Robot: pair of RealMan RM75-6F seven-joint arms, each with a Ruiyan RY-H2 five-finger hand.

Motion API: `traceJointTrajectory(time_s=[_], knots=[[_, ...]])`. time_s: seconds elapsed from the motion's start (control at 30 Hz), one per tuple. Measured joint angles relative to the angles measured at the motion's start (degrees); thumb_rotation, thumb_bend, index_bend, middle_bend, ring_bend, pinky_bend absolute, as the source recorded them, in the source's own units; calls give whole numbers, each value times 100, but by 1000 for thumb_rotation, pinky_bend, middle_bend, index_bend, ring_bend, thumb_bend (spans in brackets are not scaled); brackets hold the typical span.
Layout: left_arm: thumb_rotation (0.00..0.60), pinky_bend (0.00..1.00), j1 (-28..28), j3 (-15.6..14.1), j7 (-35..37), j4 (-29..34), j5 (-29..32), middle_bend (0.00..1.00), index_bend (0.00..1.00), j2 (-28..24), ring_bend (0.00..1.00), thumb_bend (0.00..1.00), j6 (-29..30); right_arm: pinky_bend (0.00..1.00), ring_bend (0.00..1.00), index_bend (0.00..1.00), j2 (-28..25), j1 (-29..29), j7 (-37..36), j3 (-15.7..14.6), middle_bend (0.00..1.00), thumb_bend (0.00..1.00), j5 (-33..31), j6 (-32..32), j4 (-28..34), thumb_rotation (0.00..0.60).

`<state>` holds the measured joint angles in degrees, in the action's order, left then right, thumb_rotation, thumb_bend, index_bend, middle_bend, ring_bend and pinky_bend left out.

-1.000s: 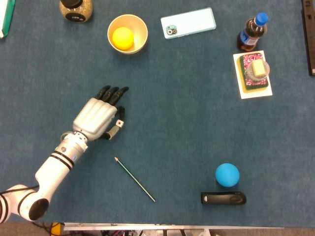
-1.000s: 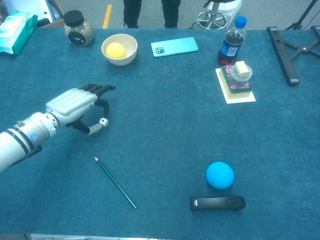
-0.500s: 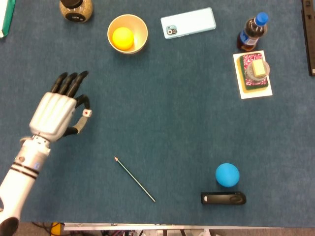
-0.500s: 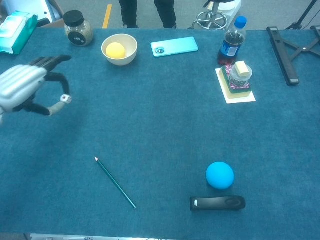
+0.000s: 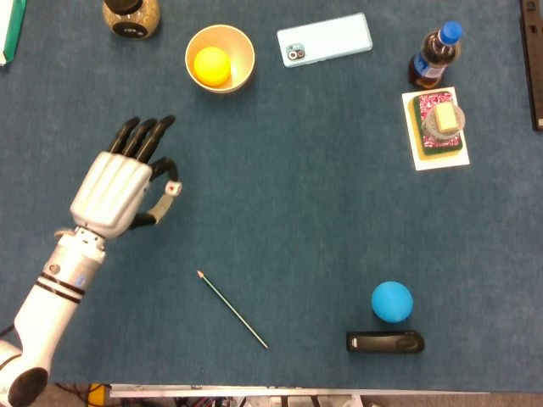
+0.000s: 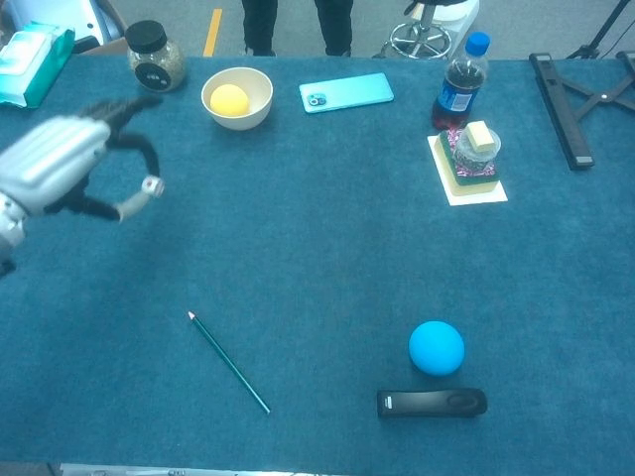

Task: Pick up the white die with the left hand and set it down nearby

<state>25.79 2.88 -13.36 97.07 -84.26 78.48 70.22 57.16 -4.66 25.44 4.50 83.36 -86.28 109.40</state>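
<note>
The small white die [image 5: 172, 187] is pinched between the thumb and a fingertip of my left hand [image 5: 119, 182]. In the chest view the die [image 6: 152, 184] and the left hand [image 6: 60, 174] show at the left side, lifted above the blue table cloth. The other fingers stretch out toward the far edge. My right hand shows in neither view.
A cream bowl [image 5: 240, 44] with a yellow ball stands beyond the hand, next to a light blue phone [image 5: 325, 39] and a jar [image 5: 131, 17]. A pencil [image 5: 232, 309] lies nearer. A blue ball [image 5: 392, 301], a black device [image 5: 385, 342], a bottle [image 5: 435, 56] and a sponge stack [image 5: 439, 125] sit at the right.
The left hand lifted the die and moved a little to the left, still holding it.
</note>
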Motion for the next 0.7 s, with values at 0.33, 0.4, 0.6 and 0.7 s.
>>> traceJointTrajectory(time_s=[0.33, 0.4, 0.6, 0.7], knots=[[600, 0, -237, -227, -188, 729, 310, 0, 0, -571, 0, 330, -50, 265, 256, 490, 26, -6, 68, -22, 387, 98, -35, 54, 7, 600], [600, 0, -286, -305, 37, 667, 345, 0, 0, -628, 0, 328, -134, 265, 256, 490, 61, -19, 67, -12, 387, 98, -46, 63, -9, 600], [600, 0, -377, -356, 229, 449, 384, 0, 35, -618, 0, 328, -176, 265, 256, 490, 151, -23, -16, -38, 387, 98, -112, 135, -161, 600], [600, 0, -445, -368, 273, 369, 443, 0, 40, -608, 0, 327, -160, 265, 256, 490, 149, -7, -43, -49, 387, 98, -104, 116, -181, 600]])
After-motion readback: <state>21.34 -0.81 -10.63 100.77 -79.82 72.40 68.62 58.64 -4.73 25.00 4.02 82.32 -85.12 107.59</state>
